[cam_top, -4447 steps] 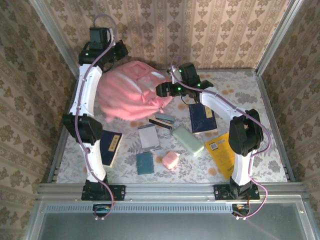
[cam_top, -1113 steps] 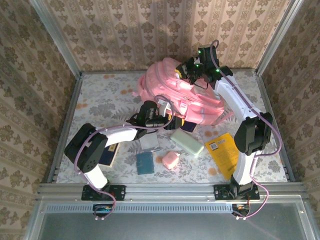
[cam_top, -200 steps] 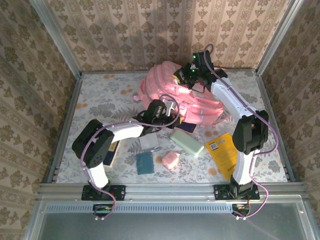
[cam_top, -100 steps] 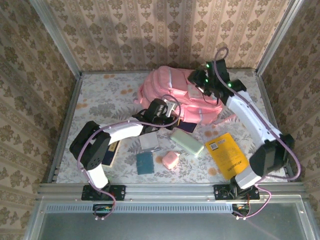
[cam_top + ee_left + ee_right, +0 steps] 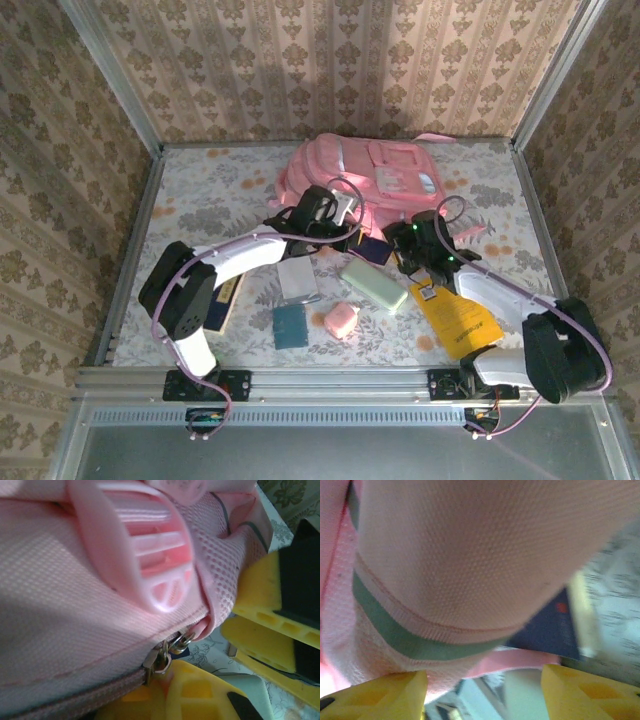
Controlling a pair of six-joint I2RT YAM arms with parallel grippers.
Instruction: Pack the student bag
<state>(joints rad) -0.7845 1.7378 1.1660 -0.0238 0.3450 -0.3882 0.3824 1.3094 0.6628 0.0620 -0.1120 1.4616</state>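
Note:
The student bag (image 5: 365, 180), a big pink backpack, lies flat at the back middle of the table. My left gripper (image 5: 335, 215) is at its near edge, shut on a metal zipper pull (image 5: 162, 657). In the left wrist view the yellow jaws meet just under the pull, where my left gripper (image 5: 167, 675) pinches it against the pink fabric (image 5: 75, 610). My right gripper (image 5: 408, 240) is low by the bag's near right corner, open and holding nothing. In the right wrist view, my right gripper (image 5: 492, 692) has its yellow fingertips (image 5: 395, 692) far apart under the bag's bulging side (image 5: 470, 555).
A dark blue book (image 5: 375, 250) pokes out from under the bag's near edge. In front lie a green case (image 5: 373, 283), a small pink pouch (image 5: 342, 320), a yellow book (image 5: 455, 312), a teal notebook (image 5: 290, 326), a grey notebook (image 5: 297, 281) and another dark book (image 5: 226, 298).
My right arm came off the top of the bag and swung down to its near right corner, and its jaws are part open. The left gripper stays shut at the zipper.

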